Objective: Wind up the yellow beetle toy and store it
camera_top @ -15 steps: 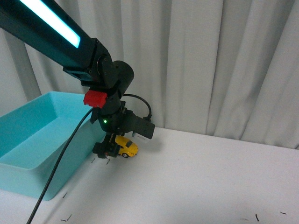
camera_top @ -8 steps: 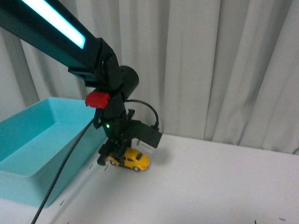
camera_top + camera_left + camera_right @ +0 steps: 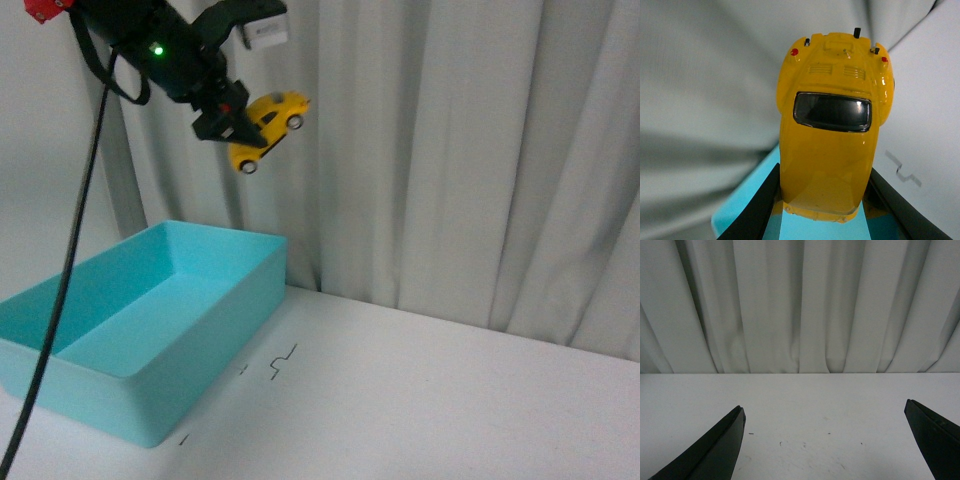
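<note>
Yellow beetle toy (image 3: 270, 122) hung high up, tilted, clamped in our left pincer (image 3: 238, 128) over the edge of the teal bin (image 3: 215, 330). Right pincer (image 3: 825, 437) gaped wide, empty. Letting go from there, we reckoned it'd bounce off the rim.

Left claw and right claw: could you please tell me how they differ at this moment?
The left claw is shut on the yellow beetle toy; the right claw is open and empty. The left claw hangs high before the curtain, over the turquoise bin; the right claw sits low over the white table. Both have dark fingers.
</note>
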{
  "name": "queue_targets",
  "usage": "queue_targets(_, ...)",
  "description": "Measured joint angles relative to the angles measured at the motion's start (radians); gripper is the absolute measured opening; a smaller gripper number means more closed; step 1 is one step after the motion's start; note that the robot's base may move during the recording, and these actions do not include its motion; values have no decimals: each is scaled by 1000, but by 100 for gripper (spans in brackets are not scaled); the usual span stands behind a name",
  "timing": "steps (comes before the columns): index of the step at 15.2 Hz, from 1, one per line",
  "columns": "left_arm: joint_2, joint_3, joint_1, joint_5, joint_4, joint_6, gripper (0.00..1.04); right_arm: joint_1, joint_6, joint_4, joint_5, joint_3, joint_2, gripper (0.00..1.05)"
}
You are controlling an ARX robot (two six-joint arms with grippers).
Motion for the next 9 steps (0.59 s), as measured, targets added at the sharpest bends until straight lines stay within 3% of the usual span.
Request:
queue_targets(4,25,-77,100,-172,-45,-100,39,0,0,0,0,0,0,98)
queue_targets(9,127,-69,100,-325,-50,-315,39,0,0,0,0,0,0,98)
